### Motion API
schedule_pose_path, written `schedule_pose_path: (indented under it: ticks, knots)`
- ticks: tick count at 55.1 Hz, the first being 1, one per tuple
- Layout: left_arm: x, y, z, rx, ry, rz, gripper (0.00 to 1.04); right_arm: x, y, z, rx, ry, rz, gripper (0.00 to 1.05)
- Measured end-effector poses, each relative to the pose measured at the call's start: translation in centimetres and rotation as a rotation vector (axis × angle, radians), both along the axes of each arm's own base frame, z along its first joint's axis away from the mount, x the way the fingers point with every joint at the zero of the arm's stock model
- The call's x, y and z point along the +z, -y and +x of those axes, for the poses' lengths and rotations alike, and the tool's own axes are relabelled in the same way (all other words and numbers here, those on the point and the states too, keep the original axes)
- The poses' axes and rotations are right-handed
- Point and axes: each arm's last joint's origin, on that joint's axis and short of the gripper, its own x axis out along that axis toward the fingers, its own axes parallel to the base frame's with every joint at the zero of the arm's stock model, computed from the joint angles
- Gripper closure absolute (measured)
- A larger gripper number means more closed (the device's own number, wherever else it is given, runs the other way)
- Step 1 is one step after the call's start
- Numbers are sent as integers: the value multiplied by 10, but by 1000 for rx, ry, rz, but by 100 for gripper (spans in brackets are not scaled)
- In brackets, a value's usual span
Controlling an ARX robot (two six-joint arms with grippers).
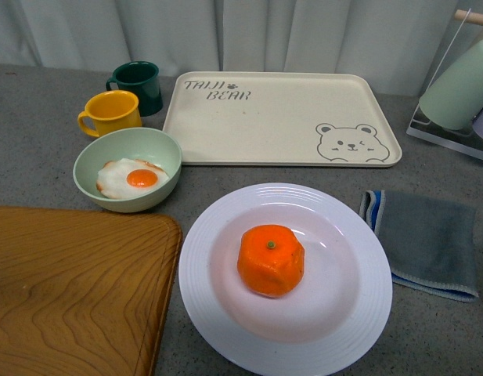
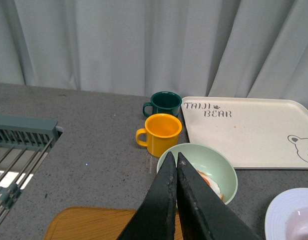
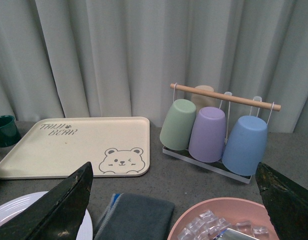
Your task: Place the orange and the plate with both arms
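Sitting in the lower centre of the front frame, the orange [image 1: 271, 260] rests stem-up in the well of the plate [image 1: 218, 313] on the grey counter [image 1: 37, 117]. Neither arm shows in that view, so both grippers are well apart from the fruit. In the left wrist view the left gripper [image 2: 174, 159] has its 2 dark fingers pressed together with nothing between them, their tips in front of the pale green bowl [image 2: 218, 167]. The plate's rim shows off to one side, apart from them. In the right wrist view the right gripper [image 3: 173, 172] is spread wide and empty, with a piece of plate rim just beside 1 finger [image 3: 64, 200]. The cream tray [image 1: 280, 117], upper centre of the front frame, reads "TAIJI BEAR" beside a paw print and carries a winking bear face.
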Motion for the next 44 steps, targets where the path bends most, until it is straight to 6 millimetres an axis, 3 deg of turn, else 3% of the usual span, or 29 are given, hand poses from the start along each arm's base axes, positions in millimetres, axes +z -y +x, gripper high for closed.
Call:
schedule_pose_path:
  ticks: [19,44]
  knots:
    - [12,-16,-19,7,34,-3,101,0,0,0,0,0,0,9]
    - [19,-17,-37,6,54,-3,101,0,0,0,0,0,0,9]
